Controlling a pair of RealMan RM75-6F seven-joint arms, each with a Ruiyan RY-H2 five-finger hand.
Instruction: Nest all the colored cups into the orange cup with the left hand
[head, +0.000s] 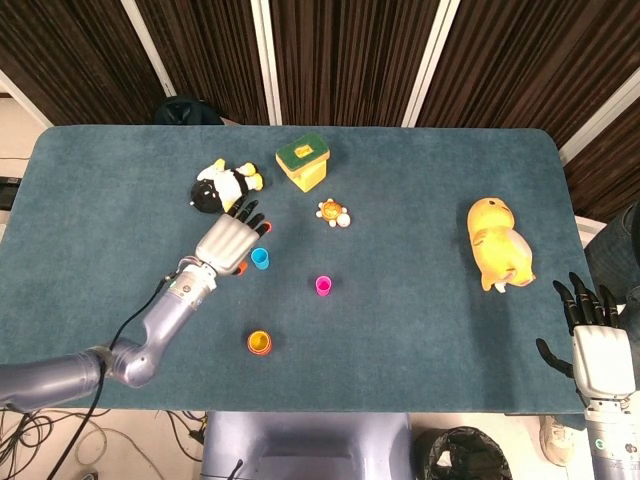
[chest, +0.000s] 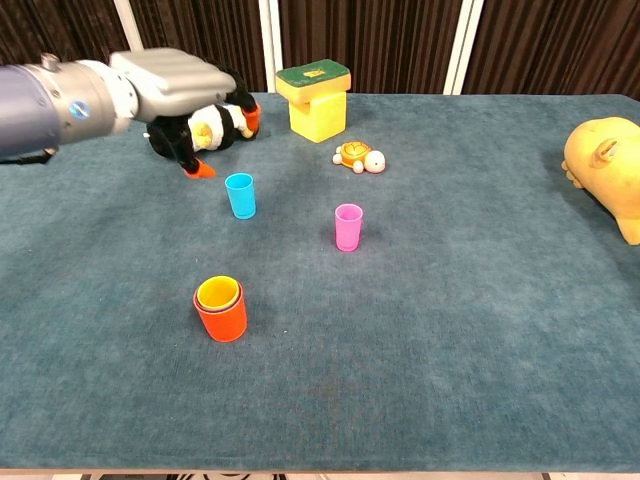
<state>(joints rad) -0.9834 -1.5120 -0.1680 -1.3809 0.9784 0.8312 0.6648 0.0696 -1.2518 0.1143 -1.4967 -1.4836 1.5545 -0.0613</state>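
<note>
left robot hand (head: 229, 241) hovers just beside the blue cup (head: 260, 258), fingers spread, holding nothing; looks lined up to grab it. orange cup (chest: 221, 312) sits near the blue cup, yellow cup (chest: 217, 292) already nested inside. pink cup (chest: 348, 226) stands apart from the blue cup, not yet nested.

a teal-covered table (chest: 450, 330) carries an orange cup (chest: 222, 317) near left, a blue cup (chest: 240, 195) and pink cup (chest: 348, 227) mid-table, a penguin plush (head: 222, 187), yellow block (chest: 316, 101), small turtle (chest: 359, 157) far, and a yellow plush (head: 498, 245) right.
</note>
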